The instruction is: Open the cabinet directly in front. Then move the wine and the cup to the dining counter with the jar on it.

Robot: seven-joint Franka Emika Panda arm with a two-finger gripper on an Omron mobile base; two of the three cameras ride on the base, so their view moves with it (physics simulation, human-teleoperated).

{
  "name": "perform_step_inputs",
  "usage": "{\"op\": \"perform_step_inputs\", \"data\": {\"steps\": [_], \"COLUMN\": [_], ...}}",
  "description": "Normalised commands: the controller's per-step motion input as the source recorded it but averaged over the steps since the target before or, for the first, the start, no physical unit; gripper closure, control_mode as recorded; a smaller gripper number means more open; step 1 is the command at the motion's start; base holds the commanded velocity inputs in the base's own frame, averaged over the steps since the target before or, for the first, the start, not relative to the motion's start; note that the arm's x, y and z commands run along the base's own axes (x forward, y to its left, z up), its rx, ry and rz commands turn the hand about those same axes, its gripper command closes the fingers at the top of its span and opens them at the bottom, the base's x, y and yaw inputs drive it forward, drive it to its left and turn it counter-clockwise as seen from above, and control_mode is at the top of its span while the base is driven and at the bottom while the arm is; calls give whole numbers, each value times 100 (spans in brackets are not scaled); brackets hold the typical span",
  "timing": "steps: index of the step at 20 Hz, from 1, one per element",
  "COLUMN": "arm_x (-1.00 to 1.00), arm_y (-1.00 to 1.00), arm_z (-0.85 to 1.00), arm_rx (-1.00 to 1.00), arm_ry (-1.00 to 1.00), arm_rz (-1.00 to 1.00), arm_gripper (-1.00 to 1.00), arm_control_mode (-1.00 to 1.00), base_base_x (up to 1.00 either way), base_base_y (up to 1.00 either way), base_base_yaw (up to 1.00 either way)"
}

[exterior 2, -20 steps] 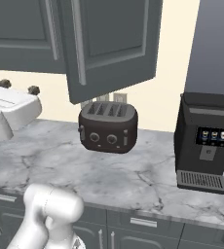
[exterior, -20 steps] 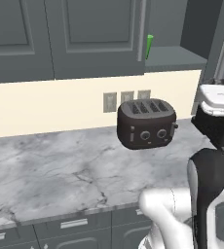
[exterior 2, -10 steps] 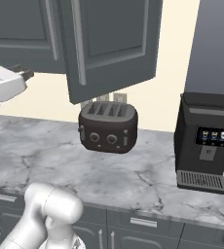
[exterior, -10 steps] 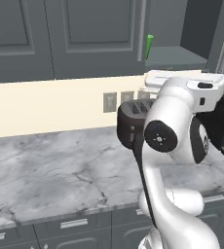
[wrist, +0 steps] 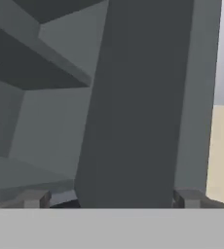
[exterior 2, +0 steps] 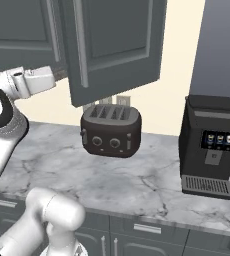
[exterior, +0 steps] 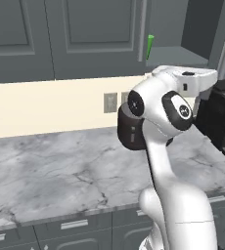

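My hand (wrist: 109,198) is up at the cabinet (exterior 2: 114,45), fingers spread wide and holding nothing. Through my hand camera the two fingertips (wrist: 33,198) sit far apart at the bottom, and between them rises a broad dark grey panel, most likely the swung-out door seen nearly edge on. To one side of it I can see bare grey shelves inside.

From the right base view the door (exterior 2: 112,47) hangs open over the counter (exterior 2: 152,185), its silver bar handle (exterior 2: 79,42) facing me, but I judge the opening step not yet done. My arm reaches up past the door's edge, which fits a hand going behind the door to push it wider rather than for the handle.

From the left base view the cup (exterior: 150,47) is a thin green sliver on the lower shelf, just past the door edge and above my wrist. It's the nearer target. The wine I can't make out from here.

Below, the toaster (exterior 2: 110,131) stands on the counter against the wall with the coffee machine (exterior 2: 209,145) well off to its right. Both are under my reach path, so I'd keep the elbow high going in.
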Motion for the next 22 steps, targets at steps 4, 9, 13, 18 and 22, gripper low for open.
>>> {"op": "perform_step_inputs", "data": {"steps": [4, 9, 13, 18, 22], "arm_x": [4, -33, -12, 4, 16], "arm_y": [-95, -100, -100, -100, -51], "arm_z": [-11, 0, -14, -36, -14], "arm_rx": [8, 21, 19, 12, 0], "arm_ry": [3, 0, -10, -21, -2], "arm_rz": [-47, -27, -5, 19, 14], "arm_gripper": [-100, -100, -100, -100, -100], "arm_control_mode": [-100, -100, -100, -100, -100], "base_base_x": [0, 0, 0, 0, 0], "base_base_y": [0, 0, 0, 0, 0], "base_base_yaw": [0, 0, 0, 0, 0]}}
